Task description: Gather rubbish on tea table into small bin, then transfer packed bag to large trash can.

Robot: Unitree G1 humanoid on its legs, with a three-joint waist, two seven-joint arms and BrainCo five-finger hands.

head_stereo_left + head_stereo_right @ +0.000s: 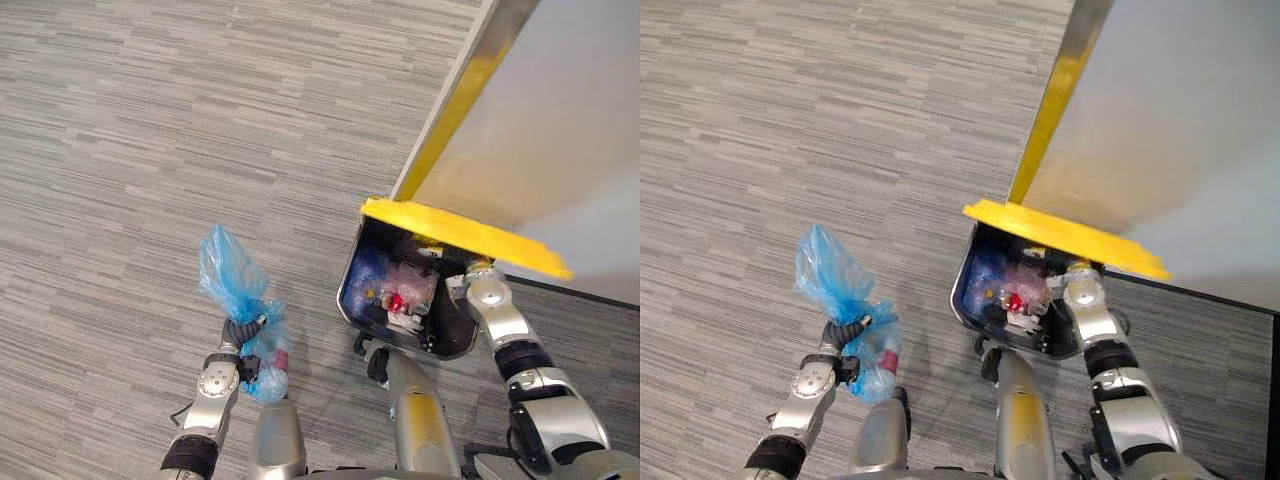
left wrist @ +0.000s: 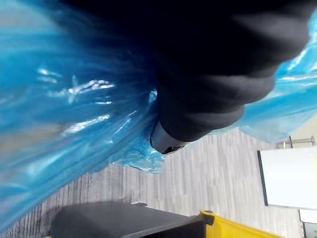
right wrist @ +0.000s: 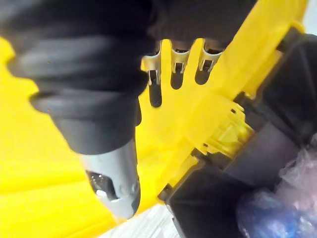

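Note:
My left hand [image 1: 240, 335] is shut on the neck of a knotted blue plastic bag [image 1: 225, 270], which hangs over the carpet to the left of the large black trash can [image 1: 455, 340]. Rubbish shows through the bag's lower part. The can's yellow lid [image 1: 460, 235] is raised. My right hand [image 3: 114, 183] rests under it with straight fingers [image 3: 154, 82] against the yellow lid [image 3: 39, 198], thumb apart. Inside the can lie blue and clear bags with a red scrap [image 1: 397, 300]. The left wrist view has the blue bag [image 2: 74, 99] up close, with the can [image 2: 124, 220] beyond.
A grey wall panel [image 1: 560, 120] with a yellow-striped edge [image 1: 455, 110] stands right behind the can. Striped grey carpet [image 1: 150, 130] spreads out to the left and ahead. A white board [image 2: 287, 178] stands farther off.

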